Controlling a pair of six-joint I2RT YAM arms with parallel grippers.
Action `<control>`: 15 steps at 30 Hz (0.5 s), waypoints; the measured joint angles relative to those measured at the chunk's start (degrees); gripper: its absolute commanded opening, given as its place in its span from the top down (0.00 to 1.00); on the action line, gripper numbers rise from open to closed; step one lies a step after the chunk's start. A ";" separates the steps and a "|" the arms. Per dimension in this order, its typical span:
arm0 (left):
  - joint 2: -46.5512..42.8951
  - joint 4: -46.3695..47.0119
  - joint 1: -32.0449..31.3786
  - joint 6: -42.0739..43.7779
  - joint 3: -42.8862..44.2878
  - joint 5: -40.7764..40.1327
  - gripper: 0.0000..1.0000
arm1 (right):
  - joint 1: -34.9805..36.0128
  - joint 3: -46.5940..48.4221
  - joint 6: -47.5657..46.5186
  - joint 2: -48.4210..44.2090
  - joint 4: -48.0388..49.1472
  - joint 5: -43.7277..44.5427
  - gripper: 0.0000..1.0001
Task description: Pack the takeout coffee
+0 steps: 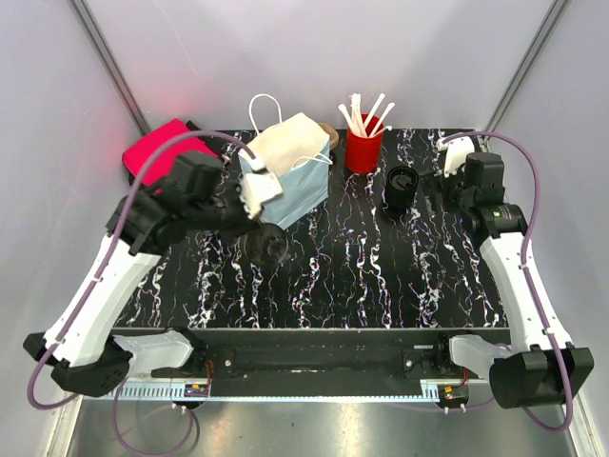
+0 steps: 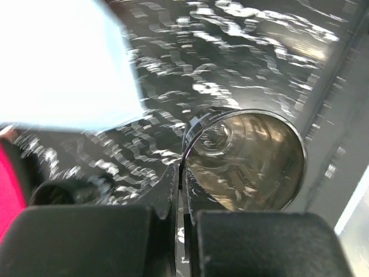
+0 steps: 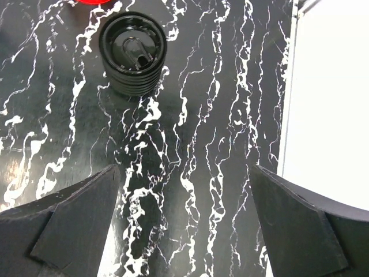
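Plainly, the tabletop (image 1: 362, 276) carries everything that matters here. The bag (image 1: 285, 167) stands toward its far left, mouth up, with the red cup (image 1: 363, 150) of stirrers near it on the right. The left gripper (image 2: 180, 179) is clenched on the rim of a lidless cup (image 2: 248, 161) in front of the bag, so that arm is occupied. The right gripper (image 3: 183, 173) is released, its jaws spread wide with nothing between them, and hangs over the tabletop's far right. The coffee (image 1: 400, 186) stands upright on the tabletop, lid on, long axis vertical, between the red cup and the right gripper. In the right wrist view it lies ahead and left of the centre line, apart from both fingers. The right arm is much the nearer. The coming move, I judge, turns on that offset: the gripper needs to line up with the coffee, then advance until the ribbed wall sits between its jaws. The bag lies further on, past the red cup.
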 measured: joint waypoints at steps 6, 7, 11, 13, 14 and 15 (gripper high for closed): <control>7.32 0.72 -10.08 -1.09 -0.28 -3.72 1.00 | -3.48 0.46 2.29 2.69 1.66 -0.52 0.00; 8.79 1.20 -10.82 -1.29 -0.28 -4.02 1.00 | -4.46 0.90 2.71 3.10 1.75 -0.44 0.00; 15.12 5.44 -12.79 -2.51 -0.26 -4.44 1.00 | -7.87 1.95 4.20 3.65 2.73 -0.46 0.00; 18.25 8.09 -13.11 -3.19 0.02 -4.26 1.00 | -8.39 1.92 4.76 3.63 3.48 -0.44 0.00; 19.82 9.29 -13.20 -3.58 0.33 -4.11 1.00 | -8.41 1.88 4.98 3.63 3.65 -0.44 0.00; 21.11 10.21 -13.31 -3.87 0.57 -3.96 1.00 | -8.41 1.79 5.11 3.61 3.91 -0.44 0.00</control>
